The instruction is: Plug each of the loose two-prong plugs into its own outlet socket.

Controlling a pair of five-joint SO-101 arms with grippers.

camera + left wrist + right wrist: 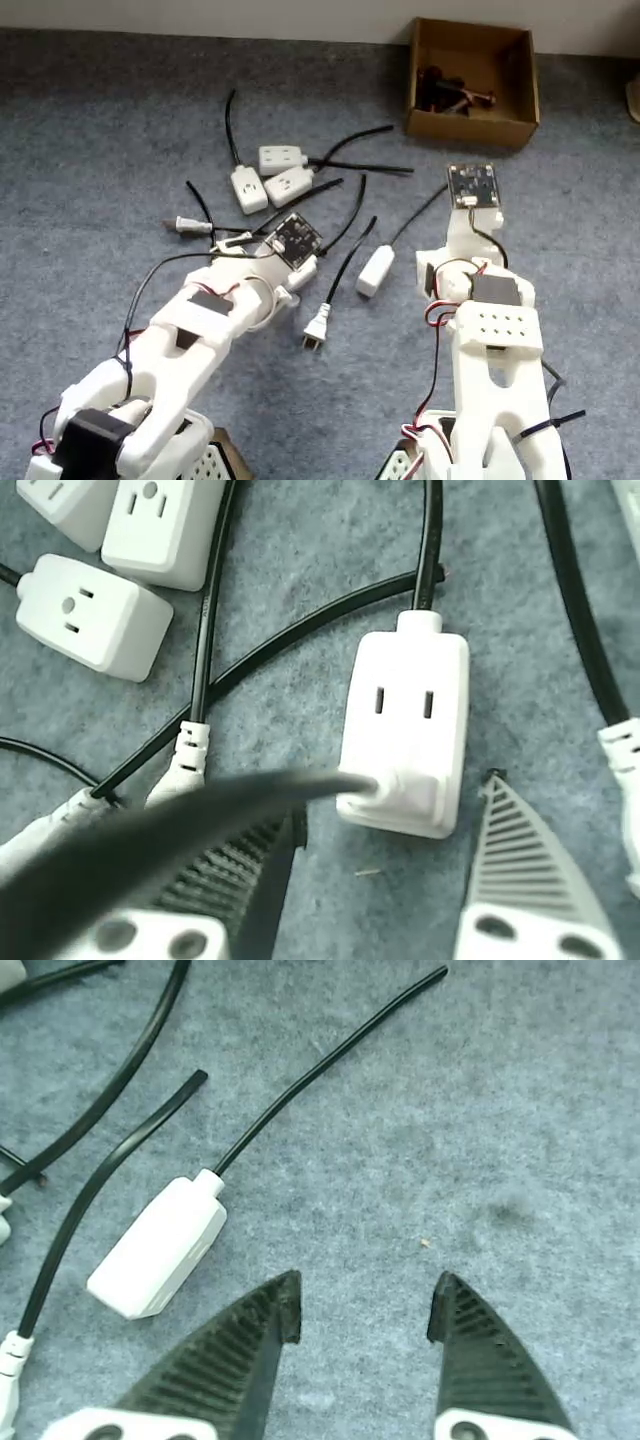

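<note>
A white two-slot outlet socket (405, 730) lies face up on the grey carpet, its near end between the spread fingers of my open left gripper (390, 805). Three more white sockets (275, 175) cluster just beyond it. Two loose plugs (185, 765) lie beside the left gripper, and a third plug (315, 330) lies on the carpet between the arms. My right gripper (365, 1295) is open over bare carpet, with another white socket (160, 1245) on its side a little way off. In the high view this socket (375, 270) lies left of the right arm (472, 185).
Black cords cross the carpet around the sockets. A further plug (185, 225) lies to the left of the left arm's end. An open cardboard box (470, 125) with small parts stands at the back right. A blurred dark cable crosses the left wrist view.
</note>
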